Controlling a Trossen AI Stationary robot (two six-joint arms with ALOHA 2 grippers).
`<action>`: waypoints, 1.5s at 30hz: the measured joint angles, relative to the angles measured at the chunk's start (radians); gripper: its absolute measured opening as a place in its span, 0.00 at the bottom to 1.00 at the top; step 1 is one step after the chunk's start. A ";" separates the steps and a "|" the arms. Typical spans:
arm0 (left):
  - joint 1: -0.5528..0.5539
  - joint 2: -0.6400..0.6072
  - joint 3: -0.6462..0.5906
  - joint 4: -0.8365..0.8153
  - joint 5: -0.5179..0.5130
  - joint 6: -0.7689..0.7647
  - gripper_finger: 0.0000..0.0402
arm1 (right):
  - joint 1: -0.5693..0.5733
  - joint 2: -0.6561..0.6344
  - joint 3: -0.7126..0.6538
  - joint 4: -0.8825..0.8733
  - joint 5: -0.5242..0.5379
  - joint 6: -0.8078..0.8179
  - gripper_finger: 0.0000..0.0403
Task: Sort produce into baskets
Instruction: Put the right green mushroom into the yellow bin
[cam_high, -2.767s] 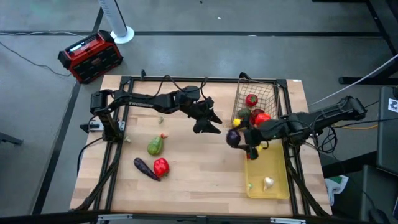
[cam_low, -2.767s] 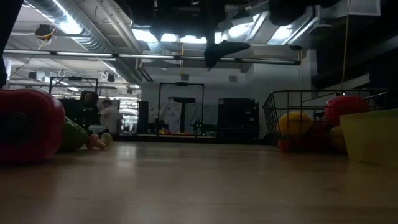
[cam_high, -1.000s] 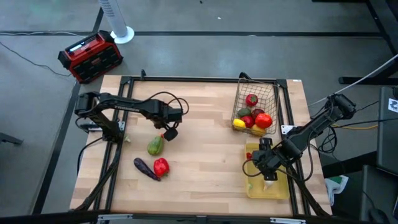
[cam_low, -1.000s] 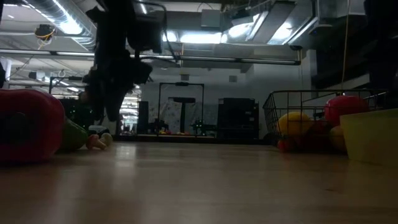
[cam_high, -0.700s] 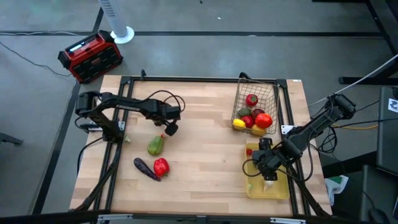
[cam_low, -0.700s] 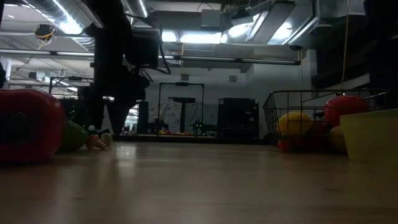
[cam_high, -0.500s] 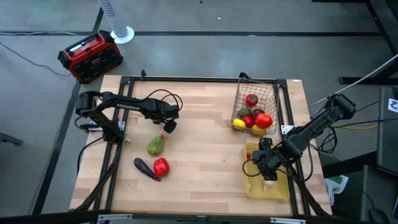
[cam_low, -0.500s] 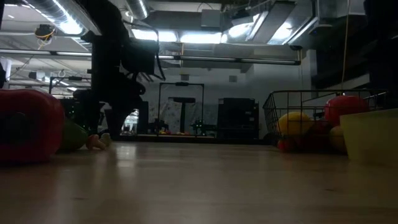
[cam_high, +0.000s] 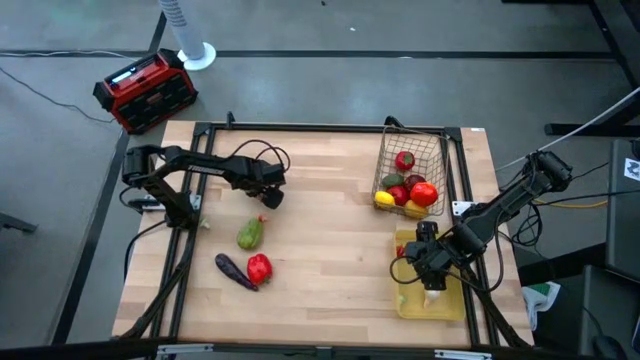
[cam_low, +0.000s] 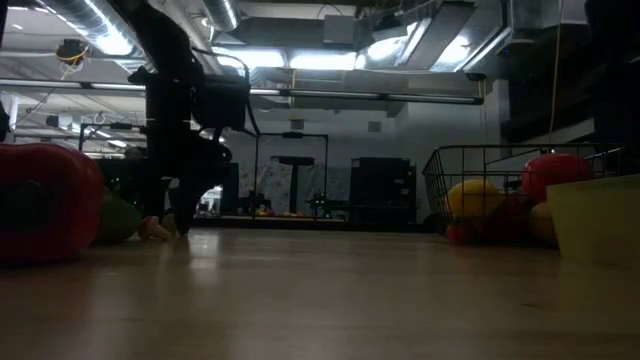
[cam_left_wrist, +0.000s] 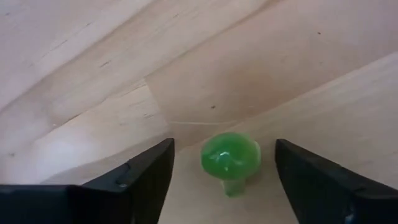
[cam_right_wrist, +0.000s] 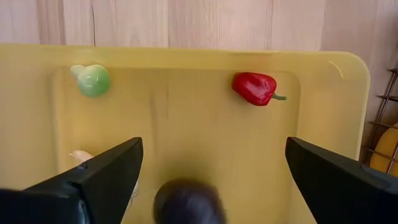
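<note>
High view showed most produce already in the wire basket (cam_high: 410, 170) and yellow tray (cam_high: 440, 300) — left gripper (cam_high: 266, 203) spread astride a small green item (cam_high: 262, 217), right gripper (cam_high: 424, 287) wide open over the tray — avocado (cam_high: 250, 234), eggplant (cam_high: 233, 270), red pepper (cam_high: 259, 267) remained

High view: overhead, straight down on the whole desk (cam_high: 330, 200).
Low view: desk level, facing the room.
Left wrist: close above bare wood.
Right wrist: close above the yellow tray (cam_right_wrist: 186, 130).
Shared: yellow tray, high and low views.
</note>
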 joint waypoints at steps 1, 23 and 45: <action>0.000 0.000 0.000 0.002 0.002 0.000 0.65 | 0.000 0.000 0.000 0.000 0.000 0.000 0.97; 0.000 0.000 0.000 0.051 0.079 0.035 0.26 | 0.000 0.000 0.000 0.073 0.000 0.000 0.97; -0.129 0.000 0.000 0.833 0.440 -0.026 0.29 | 0.000 0.000 0.000 0.332 0.353 -0.040 0.97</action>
